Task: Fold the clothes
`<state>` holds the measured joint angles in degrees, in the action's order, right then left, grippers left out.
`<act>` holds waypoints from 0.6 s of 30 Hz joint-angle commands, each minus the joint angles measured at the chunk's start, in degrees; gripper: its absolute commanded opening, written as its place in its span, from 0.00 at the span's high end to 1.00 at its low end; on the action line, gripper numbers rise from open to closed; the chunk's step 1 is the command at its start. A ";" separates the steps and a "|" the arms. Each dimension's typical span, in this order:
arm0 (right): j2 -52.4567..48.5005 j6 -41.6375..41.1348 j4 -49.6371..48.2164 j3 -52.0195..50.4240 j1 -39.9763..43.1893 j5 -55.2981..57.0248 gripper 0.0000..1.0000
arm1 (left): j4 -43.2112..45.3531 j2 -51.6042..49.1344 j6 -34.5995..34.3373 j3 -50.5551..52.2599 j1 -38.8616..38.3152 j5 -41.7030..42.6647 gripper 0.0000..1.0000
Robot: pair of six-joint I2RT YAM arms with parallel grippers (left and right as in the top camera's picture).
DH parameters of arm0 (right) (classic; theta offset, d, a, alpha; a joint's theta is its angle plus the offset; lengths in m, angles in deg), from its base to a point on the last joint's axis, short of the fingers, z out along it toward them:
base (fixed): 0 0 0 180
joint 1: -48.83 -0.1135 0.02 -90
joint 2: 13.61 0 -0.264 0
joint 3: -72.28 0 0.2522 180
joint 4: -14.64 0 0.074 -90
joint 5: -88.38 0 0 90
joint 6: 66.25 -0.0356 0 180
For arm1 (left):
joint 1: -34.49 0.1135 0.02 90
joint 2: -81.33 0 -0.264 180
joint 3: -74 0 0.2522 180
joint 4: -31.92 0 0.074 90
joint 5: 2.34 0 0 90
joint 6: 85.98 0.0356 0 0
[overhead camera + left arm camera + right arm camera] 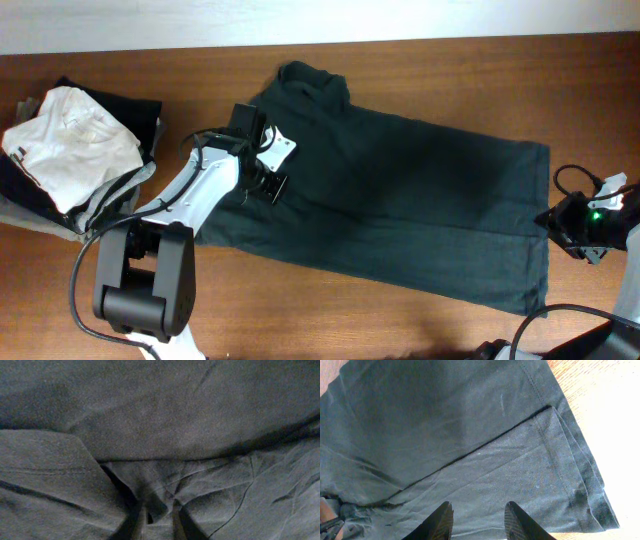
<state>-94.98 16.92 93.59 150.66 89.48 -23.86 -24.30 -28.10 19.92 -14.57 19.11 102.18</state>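
The clothes (pixel 400 200), one large dark charcoal shirt, lie spread flat across the middle of the table, plain side up. My left gripper (pixel 268 185) rests low on the shirt's left part, below the collar end. In the left wrist view its fingers (pixel 141 522) stand close together, still closing, with the cloth (pixel 160 505) not yet pinched between them. My right gripper (pixel 553 220) is at the shirt's right edge. In the right wrist view it (pixel 478 515) stands open well above a folded-over layer of the clothes (pixel 470 435), with nothing between its fingers.
At the far left lies a pile of other garments, a white garment (pixel 70 140) on top of dark and light grey ones. Bare wooden table (pixel 400 320) runs along the front, and the table's wood (pixel 600 410) shows beside the shirt's hem.
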 commanded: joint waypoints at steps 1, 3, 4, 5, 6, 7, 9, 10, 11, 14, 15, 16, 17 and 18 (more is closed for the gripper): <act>0.85 0.63 -0.02 0.57 0.22 -0.61 0.62 | 0.22 -0.33 0.48 -0.44 -0.26 0.17 0.98; 0.85 0.66 0.00 0.57 0.22 0.50 0.62 | 0.20 -0.33 0.46 -0.52 -0.44 2.40 1.00; 0.85 0.66 0.07 0.57 0.22 1.44 0.62 | 0.20 -0.28 0.46 -0.85 -0.59 4.26 1.00; 0.85 0.66 0.22 0.57 0.22 1.99 0.62 | 0.11 -0.28 0.46 -1.38 -0.63 5.11 0.99; 0.85 0.66 0.24 0.57 0.22 2.25 0.62 | -0.35 -0.28 0.46 -2.43 -0.72 6.03 1.00; 0.85 0.66 0.26 0.57 0.22 2.36 0.62 | -1.05 -0.28 0.46 -3.82 -0.76 6.78 1.00; 0.85 0.63 0.24 0.57 0.22 2.36 0.62 | -3.15 -0.28 0.48 -7.93 -0.79 7.85 1.00; 0.85 0.63 0.22 0.57 0.22 2.36 0.62 | -4.28 -0.28 0.48 -10.05 -0.85 8.26 1.00; 0.85 0.66 0.22 0.57 0.22 2.36 0.62 | -5.51 -0.28 0.50 -12.81 -1.27 8.24 1.00; 0.85 0.66 0.22 0.57 0.22 2.38 0.62 | -5.46 -0.28 0.50 -13.57 -2.71 8.22 1.00; 0.85 0.63 0.24 0.57 0.22 2.56 0.62 | -5.51 -0.39 0.50 -13.51 -3.28 8.24 1.00; 0.85 0.63 0.22 0.57 0.22 2.75 0.62 | -5.64 -0.42 0.50 -13.51 -3.89 8.22 1.00; 0.85 0.66 0.24 0.57 0.22 3.04 0.62 | -5.64 -0.42 0.50 -13.49 -4.61 8.22 1.00; 0.85 0.63 0.22 0.57 0.22 3.43 0.62 | -5.62 -0.42 0.50 -13.49 -5.62 8.22 1.00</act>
<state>-94.98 16.94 93.79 150.66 89.48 -22.00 -29.67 -28.08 20.12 -27.75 16.07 108.89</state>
